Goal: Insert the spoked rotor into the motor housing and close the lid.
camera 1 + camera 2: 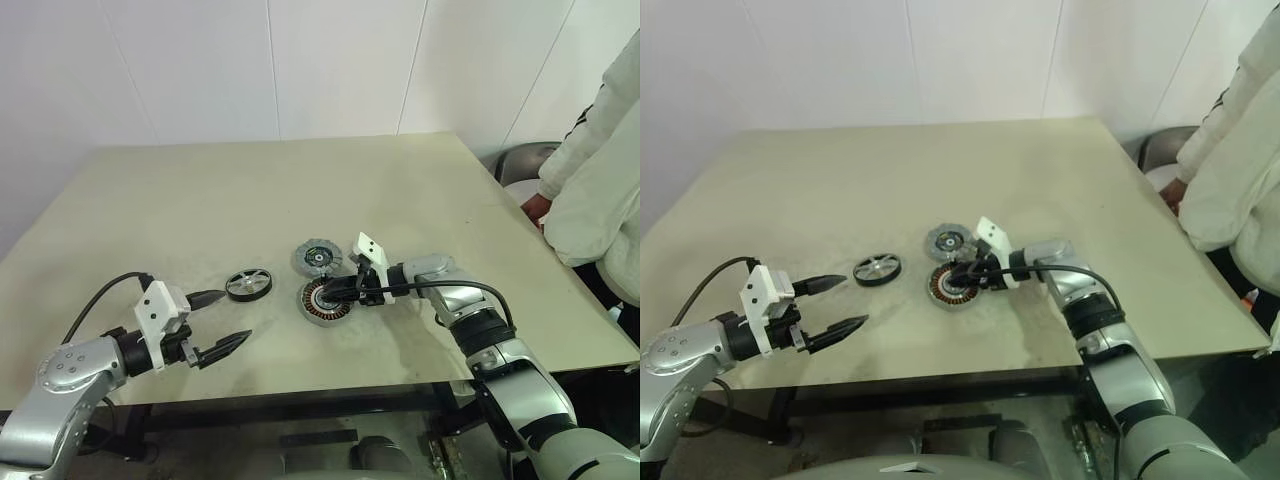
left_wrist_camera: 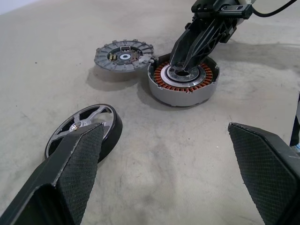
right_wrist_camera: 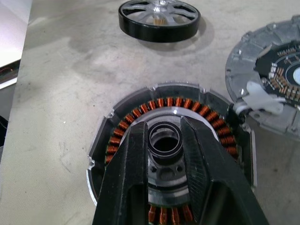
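The motor housing (image 1: pixel 323 301), a dark cup with copper windings, sits near the table's front middle. My right gripper (image 3: pixel 165 136) reaches into it from the right, its two black fingers shut on the raised silver centre hub. Just behind the housing and touching its rim, the grey ribbed lid (image 1: pixel 318 258) lies flat. The spoked rotor (image 1: pixel 248 284) lies flat to the left, black rim and silver spokes up. My left gripper (image 1: pixel 232 316) hovers open just in front and left of the rotor, and nothing is between its fingers (image 2: pixel 75 159).
A person (image 1: pixel 600 190) in a light jacket stands at the table's right edge, one hand near the far right corner. A dark round seat (image 1: pixel 520 160) is behind that corner. The table's front edge (image 1: pixel 330 385) runs close below both grippers.
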Controlling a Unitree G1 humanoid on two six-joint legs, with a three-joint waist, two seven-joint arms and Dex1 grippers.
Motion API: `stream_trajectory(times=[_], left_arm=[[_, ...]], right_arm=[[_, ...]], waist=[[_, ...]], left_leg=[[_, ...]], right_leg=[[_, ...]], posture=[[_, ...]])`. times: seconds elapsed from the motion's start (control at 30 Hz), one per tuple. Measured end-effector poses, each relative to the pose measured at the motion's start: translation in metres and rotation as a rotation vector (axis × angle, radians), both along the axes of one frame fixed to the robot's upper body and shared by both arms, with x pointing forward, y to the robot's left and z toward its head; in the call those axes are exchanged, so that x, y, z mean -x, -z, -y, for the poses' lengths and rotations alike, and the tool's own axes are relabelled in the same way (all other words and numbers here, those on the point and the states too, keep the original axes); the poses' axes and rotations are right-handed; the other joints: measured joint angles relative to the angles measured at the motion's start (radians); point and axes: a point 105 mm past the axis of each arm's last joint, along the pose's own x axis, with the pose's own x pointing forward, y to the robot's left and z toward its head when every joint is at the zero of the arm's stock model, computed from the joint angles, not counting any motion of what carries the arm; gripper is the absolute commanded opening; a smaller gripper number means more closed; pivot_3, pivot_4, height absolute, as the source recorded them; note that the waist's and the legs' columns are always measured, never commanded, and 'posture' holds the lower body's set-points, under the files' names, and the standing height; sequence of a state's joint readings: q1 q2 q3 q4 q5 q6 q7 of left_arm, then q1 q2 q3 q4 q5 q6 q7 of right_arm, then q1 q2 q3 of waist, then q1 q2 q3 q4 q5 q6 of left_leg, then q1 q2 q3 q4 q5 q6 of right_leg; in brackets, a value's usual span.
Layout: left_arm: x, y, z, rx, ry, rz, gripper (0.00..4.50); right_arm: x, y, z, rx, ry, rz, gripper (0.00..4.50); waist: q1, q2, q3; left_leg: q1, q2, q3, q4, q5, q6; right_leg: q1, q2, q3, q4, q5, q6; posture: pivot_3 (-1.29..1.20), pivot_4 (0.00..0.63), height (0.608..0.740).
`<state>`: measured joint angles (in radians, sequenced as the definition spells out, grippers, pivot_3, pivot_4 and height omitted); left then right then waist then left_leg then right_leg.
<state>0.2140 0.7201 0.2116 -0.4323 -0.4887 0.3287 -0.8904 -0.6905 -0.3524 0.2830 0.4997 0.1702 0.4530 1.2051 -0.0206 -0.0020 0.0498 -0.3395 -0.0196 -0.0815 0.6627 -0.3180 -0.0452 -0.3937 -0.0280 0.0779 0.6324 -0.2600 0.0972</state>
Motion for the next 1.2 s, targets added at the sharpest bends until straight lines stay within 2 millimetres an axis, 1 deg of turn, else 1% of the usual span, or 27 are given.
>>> stream_trajectory(times=[0.17,0.53,1.2], left_arm=[[-0.0002,0.0002,0.0007,0.002,0.0,0.009,4.5],[-0.0008,0.0037,-0.0013,0.002,-0.013,0.013,4.5],[-0.0004,0.0057,-0.0022,-0.008,-0.015,0.01,4.5]], right_arm=[[-0.0003,0.0039,0.0027,0.003,0.008,-0.017,0.65],[-0.0005,0.0041,0.0029,0.001,0.004,-0.015,0.65],[0.0,0.0046,-0.003,-0.01,0.001,-0.015,0.65]], waist=[[0.0,0.0,0.0],[0.0,0.0,0.0],[0.0,0.0,0.0]], left_leg=[[0.0,0.0,0.0,0.0,0.0,0.0],[0.0,0.0,0.0,0.0,0.0,0.0],[0.0,0.0,0.0,0.0,0.0,0.0]], right_leg=[[0.0,0.0,0.0,0.0,0.0,0.0],[0.0,0.0,0.0,0.0,0.0,0.0],[0.0,0.0,0.0,0.0,0.0,0.0]], posture=[[0.0,0.0,0.74],[0.0,0.0,0.74],[0.0,0.0,0.74]])
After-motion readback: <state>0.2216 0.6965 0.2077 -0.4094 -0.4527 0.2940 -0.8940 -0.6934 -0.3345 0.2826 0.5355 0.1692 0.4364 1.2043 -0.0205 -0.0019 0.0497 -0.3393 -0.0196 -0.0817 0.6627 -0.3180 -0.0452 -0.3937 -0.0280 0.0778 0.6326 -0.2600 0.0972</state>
